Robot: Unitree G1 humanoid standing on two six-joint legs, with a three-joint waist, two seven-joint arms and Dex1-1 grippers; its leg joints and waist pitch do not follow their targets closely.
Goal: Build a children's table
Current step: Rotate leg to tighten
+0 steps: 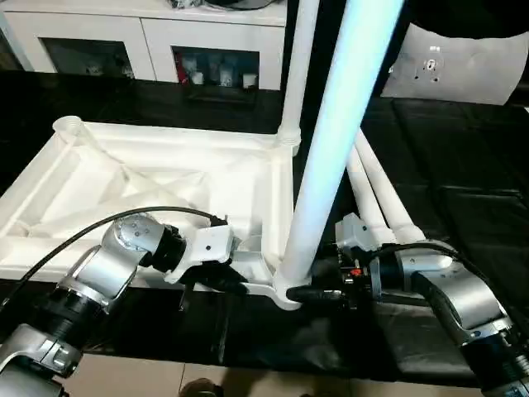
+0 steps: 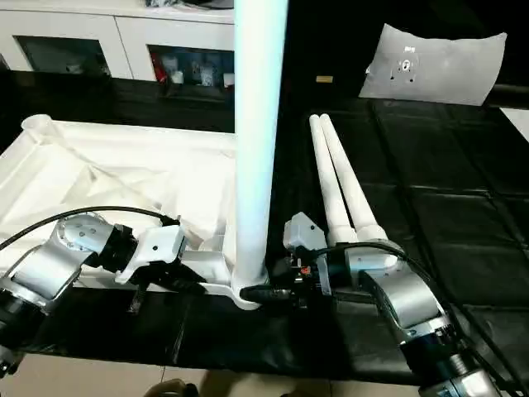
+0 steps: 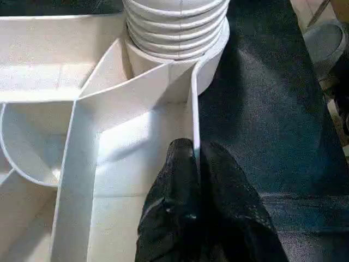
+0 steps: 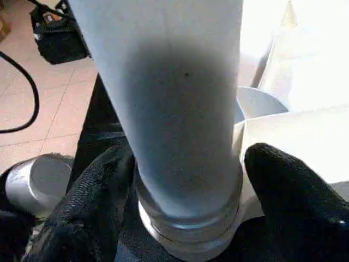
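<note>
On the black-covered table, the children's table top is lying upside down with its ribbed underside facing up, taking up the robot's left half of the surface. 1 leg is standing upright in the near corner socket at the robot's right end of the top, and its threaded end is showing just above the socket rim in the left wrist view. A 2nd leg is standing upright in the far socket on that same end. 2 more legs are lying side by side on the black cover, just to the right of the top, touching each other along their length.

The left gripper is reaching in from the near edge, and its fingers are pressing together on the thin side wall of the top, just beside the near socket, 1 inside the wall and 1 outside. The right gripper is sitting at the base of the near upright leg, just above the socket. Its fingers are standing apart, 1 on each side of the leg; the left one in the wrist view is lying against the leg, while I cannot tell whether the other is touching it.

A white cabinet with glass doors is standing beyond the table, and a flat white board is lying at the far right.
</note>
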